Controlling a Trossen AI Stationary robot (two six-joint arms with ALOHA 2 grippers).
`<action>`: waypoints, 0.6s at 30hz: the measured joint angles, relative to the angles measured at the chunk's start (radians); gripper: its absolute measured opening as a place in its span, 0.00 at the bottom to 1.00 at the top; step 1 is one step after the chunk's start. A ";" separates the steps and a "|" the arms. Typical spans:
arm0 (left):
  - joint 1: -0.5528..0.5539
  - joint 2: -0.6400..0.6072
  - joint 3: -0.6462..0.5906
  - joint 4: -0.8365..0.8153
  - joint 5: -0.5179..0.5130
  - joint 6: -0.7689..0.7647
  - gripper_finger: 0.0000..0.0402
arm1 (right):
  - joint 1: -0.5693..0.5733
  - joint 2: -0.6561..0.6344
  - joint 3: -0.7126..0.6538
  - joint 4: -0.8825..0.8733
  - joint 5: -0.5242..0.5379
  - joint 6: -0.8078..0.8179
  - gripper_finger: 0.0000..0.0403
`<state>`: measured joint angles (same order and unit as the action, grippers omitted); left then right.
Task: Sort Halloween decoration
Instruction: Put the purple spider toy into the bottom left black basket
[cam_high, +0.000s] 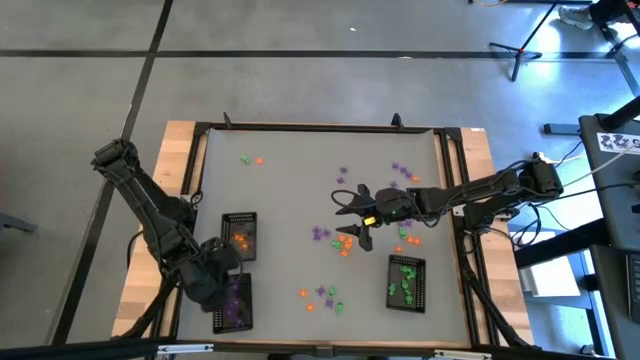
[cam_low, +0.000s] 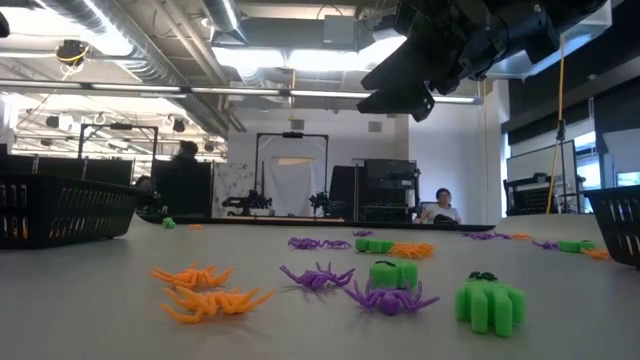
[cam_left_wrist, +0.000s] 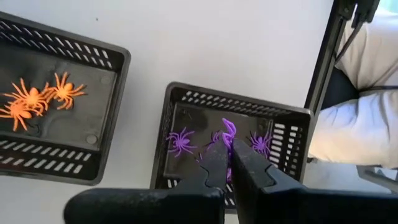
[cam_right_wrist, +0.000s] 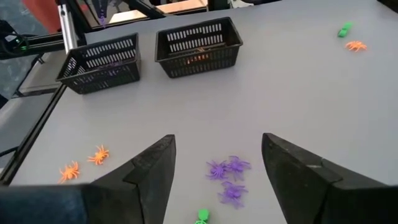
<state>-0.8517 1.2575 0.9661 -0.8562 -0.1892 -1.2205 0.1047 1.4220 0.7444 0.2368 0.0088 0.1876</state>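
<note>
With its fingers pinched on a purple spider (cam_left_wrist: 228, 132), the left gripper (cam_left_wrist: 229, 157) hangs over the purple tray (cam_left_wrist: 186, 99) at the table's left front. Orange tray (cam_high: 240, 218): just behind, orange spiders (cam_left_wrist: 34, 99) inside. Loose trinkets (cam_high: 328, 296): scattered mid-table. Right gripper (cam_high: 350, 219): spread wide, empty, above purple spiders (cam_right_wrist: 228, 177). Green tray (cam_high: 406, 263): right front.
</note>
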 joint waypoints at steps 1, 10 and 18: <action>0.000 0.000 0.000 0.001 -0.006 0.000 0.00 | 0.000 0.000 0.000 0.000 0.003 0.006 0.59; 0.000 -0.001 0.000 0.003 0.076 0.000 0.00 | 0.000 0.000 0.000 0.000 0.007 0.017 0.59; 0.001 -0.001 0.000 0.052 0.128 0.087 0.08 | 0.000 0.000 0.000 0.000 0.007 0.017 0.59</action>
<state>-0.8511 1.2567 0.9657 -0.8039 -0.0615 -1.1340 0.1045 1.4220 0.7444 0.2371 0.0162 0.2047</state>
